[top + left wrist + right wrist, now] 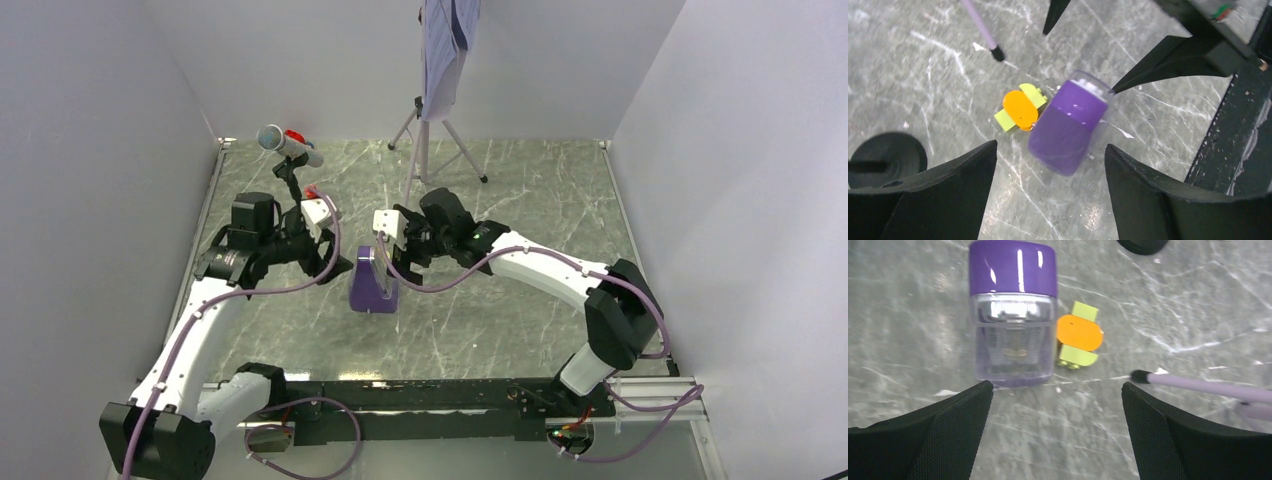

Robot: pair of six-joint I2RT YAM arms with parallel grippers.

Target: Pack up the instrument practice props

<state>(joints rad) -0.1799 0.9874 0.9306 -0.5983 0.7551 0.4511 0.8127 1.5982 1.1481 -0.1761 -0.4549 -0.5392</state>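
Left gripper (1050, 150) and right gripper (1056, 387) hang wide open, holding nothing, above the purple metronome (1013, 315) upright mid-table, orange-and-green block (1079, 335) just beside it; farther back stand the microphone (288, 143) and music stand (430, 140)

Bright, even light is cast from above; soft shadows are thrown on the table (520, 310). Glare streaks are seen on the purple metronome (1013, 267) (wrist views slightly blurred).
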